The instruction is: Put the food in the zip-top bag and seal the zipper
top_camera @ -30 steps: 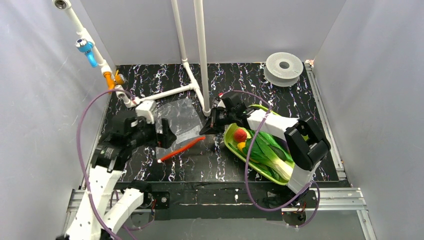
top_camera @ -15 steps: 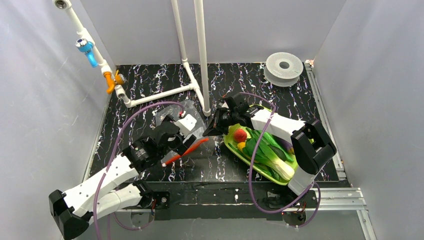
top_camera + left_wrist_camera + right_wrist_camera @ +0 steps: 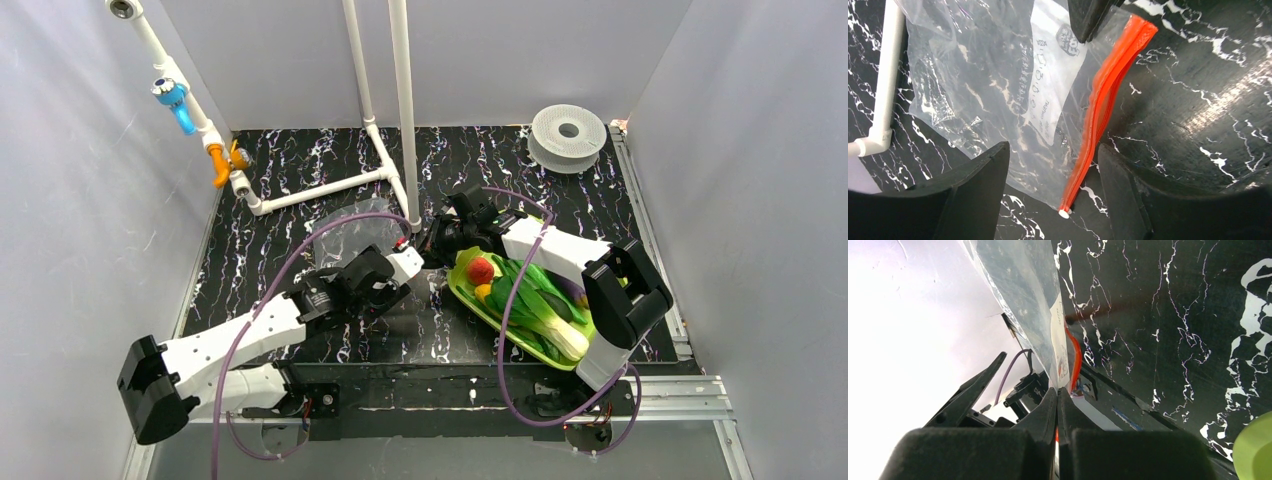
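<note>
The clear zip-top bag (image 3: 983, 75) lies crinkled on the black marbled table, its red-orange zipper (image 3: 1103, 100) running away from my left wrist camera. My left gripper (image 3: 1052, 147) is open, with one finger on each side of the zipper's near end and not touching it. My right gripper (image 3: 1057, 390) is shut on the bag's far zipper corner (image 3: 1074, 360). In the top view my left gripper (image 3: 392, 285) covers the zipper, and my right gripper (image 3: 432, 250) sits just beyond it. The food lies in the lime-green tray (image 3: 458, 290): a red tomato (image 3: 481, 269), a yellow piece (image 3: 483, 292) and long green vegetables (image 3: 540, 300).
A white pipe frame (image 3: 405, 120) stands upright just behind the bag, with a horizontal branch (image 3: 310, 190) going left. A pale spool (image 3: 568, 135) sits at the back right. Grey walls close in on three sides. The tray's rim (image 3: 1255, 440) shows at the right wrist view's corner.
My left arm has swung right and low, from the bag's left side to the zipper's near end, and its jaws have narrowed. My right gripper has kept its hold and place.
</note>
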`<state>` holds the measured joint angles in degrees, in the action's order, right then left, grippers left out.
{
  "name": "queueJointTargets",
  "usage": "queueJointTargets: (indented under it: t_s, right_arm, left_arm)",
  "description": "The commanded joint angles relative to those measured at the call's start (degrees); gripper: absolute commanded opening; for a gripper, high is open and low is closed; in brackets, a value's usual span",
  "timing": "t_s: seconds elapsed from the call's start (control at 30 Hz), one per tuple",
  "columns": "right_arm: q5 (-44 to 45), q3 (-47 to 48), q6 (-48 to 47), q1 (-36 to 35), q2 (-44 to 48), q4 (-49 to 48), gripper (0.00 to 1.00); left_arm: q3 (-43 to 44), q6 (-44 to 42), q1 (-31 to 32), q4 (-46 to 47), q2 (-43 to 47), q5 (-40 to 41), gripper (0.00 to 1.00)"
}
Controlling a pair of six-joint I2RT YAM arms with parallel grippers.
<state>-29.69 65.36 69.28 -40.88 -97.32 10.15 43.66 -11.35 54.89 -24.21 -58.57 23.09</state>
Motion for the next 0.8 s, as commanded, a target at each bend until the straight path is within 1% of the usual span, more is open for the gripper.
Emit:
queueJointTargets:
  t_s: [0.0, 0.07, 0.17, 0.2, 0.27, 0.33, 0.43, 0.5, 0.7, 0.77]
  right_arm:
    - [-0.18, -0.20, 1.89, 0.11, 2.48, -2.59, 0.01]
    - [-0.11, -0.28, 2.09, -0.05, 2.57, -2.85, 0.01]
    - [-0.10, -0.07, 2.73, -0.48, 2.63, -2.94, 0.01]
    - [0.04, -0.06, 2.82, -0.63, 2.73, -3.07, 0.01]
    - [0.52, -0.10, 3.05, -0.92, 2.97, -3.11, 0.01]
    - [0.69, -0.15, 3.18, -1.11, 3.03, -3.37, 0.01]
    - [0.31, -0.30, 3.32, -1.26, 2.84, -3.48, 0.01]
    - [0.25, -0.53, 3.43, -1.37, 3.04, -3.64, 0.01]
    - [0.29, -1.17, 3.32, -1.51, 3.43, -3.98, 0.01]
    - [0.33, -1.28, 3.30, -1.50, 3.41, -4.00, 0.01]
  left_arm:
    - [2.40, 0.59, 0.45, -0.66, -2.03, 3.16, 0.62]
    - [2.88, 1.33, 0.80, -1.03, -3.13, 5.22, 0.55]
    - [3.51, 2.48, 1.36, -1.29, -4.39, 6.04, 0.53]
    - [3.72, 2.68, 1.62, -1.29, -4.88, 6.59, 0.54]
    - [3.99, 2.79, 2.00, -1.48, -5.77, 7.63, 0.61]
    - [4.18, 2.74, 2.36, -1.92, -6.33, 7.36, 0.66]
    - [4.07, 3.16, 2.82, -1.94, -6.16, 7.02, 0.68]
    - [4.06, 3.19, 2.85, -1.89, -6.20, 8.10, 0.64]
    - [4.15, 3.10, 2.94, -1.93, -6.37, 10.53, 0.43]
    - [3.97, 3.07, 3.00, -1.94, -6.17, 10.52, 0.42]
